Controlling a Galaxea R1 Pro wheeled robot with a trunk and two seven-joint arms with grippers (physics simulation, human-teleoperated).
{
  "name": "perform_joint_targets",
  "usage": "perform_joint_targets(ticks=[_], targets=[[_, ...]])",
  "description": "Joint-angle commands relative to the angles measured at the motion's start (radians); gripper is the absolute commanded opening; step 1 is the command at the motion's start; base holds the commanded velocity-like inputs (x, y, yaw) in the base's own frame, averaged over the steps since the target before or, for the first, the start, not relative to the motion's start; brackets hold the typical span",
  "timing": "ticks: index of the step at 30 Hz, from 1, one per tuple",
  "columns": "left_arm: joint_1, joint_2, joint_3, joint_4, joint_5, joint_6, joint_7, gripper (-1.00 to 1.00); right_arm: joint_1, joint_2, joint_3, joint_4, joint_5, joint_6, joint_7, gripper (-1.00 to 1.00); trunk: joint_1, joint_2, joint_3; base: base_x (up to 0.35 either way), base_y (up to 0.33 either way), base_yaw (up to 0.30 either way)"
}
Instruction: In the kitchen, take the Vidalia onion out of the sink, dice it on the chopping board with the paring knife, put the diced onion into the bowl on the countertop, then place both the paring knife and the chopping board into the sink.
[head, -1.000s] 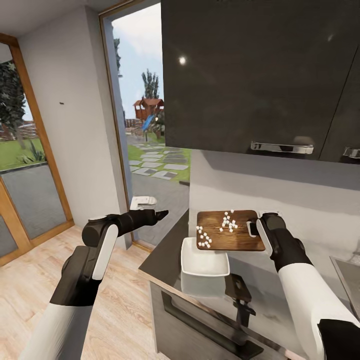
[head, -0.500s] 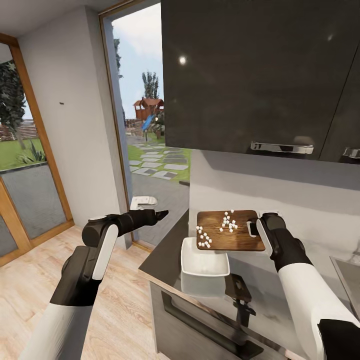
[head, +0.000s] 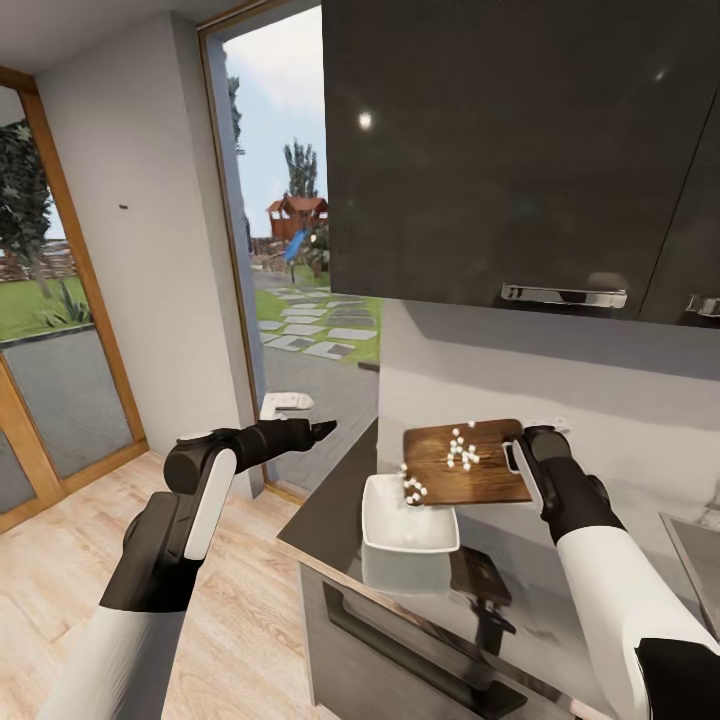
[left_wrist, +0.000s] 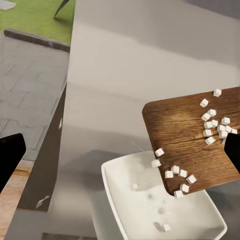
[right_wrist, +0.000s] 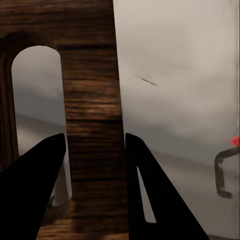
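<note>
Now the right gripper (head: 524, 458) pinches the chopping board (head: 465, 463) by its handle end, tilting it so diced onion (head: 460, 450) slides toward the lowered far end — directly over the bowl (head: 408, 517) at the countertop's (head: 330, 510) left end; the left gripper (head: 322, 429) hangs apart, jaws unclear

The robot's left arm enters from the lower left of the head view, bends sharply at a white and black elbow, and reaches toward the centre, ending in the left gripper (head: 325, 428) with its dark fingers drawn to a point. The right arm rises from the lower right corner, white sleeve then black wrist. The right gripper (head: 522, 462) is clamped on the chopping board (head: 462, 470), its two black fingers (right_wrist: 150, 195) astride the handle end.
</note>
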Motion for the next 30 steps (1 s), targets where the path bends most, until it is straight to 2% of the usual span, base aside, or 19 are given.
perform_joint_targets(ticks=[1,30], targets=[[0.0,-0.001,0.001,0.0,-0.002,0.004,-0.004,1.0,0.0,0.0,-0.001,-0.001,0.01,0.005,0.005,-1.0,0.0,-0.001,0.0,0.0,0.0,0.0],[0.0,-0.001,0.002,0.001,-0.003,0.004,-0.004,1.0,0.0,0.0,0.0,-0.001,0.013,0.004,0.005,-1.0,0.0,-0.001,0.0,-0.02,0.0,0.0]])
